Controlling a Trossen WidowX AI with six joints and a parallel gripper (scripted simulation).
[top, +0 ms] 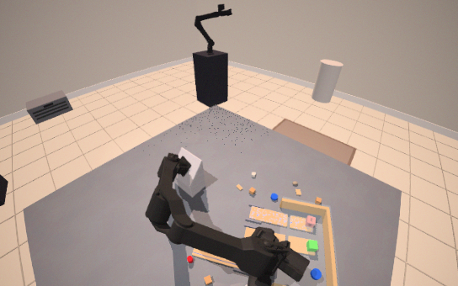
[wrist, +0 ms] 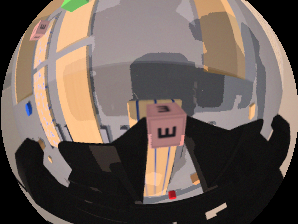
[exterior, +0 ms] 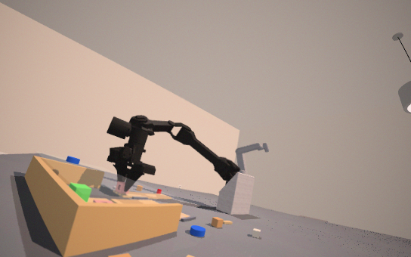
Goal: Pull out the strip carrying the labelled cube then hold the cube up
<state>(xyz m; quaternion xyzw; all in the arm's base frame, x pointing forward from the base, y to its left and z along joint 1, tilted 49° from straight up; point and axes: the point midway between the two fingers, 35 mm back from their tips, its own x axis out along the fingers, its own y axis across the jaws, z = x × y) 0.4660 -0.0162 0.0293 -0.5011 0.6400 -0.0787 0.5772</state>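
On the pulled-out strip (wrist: 162,163), left of the tan tray wall (exterior: 102,223), your gripper (exterior: 125,184) pinches the pink labelled cube (wrist: 165,129) low between its jaws. Lift unevenly and it may slip or twist free; a second pink cube (top: 311,219) invites confusion.
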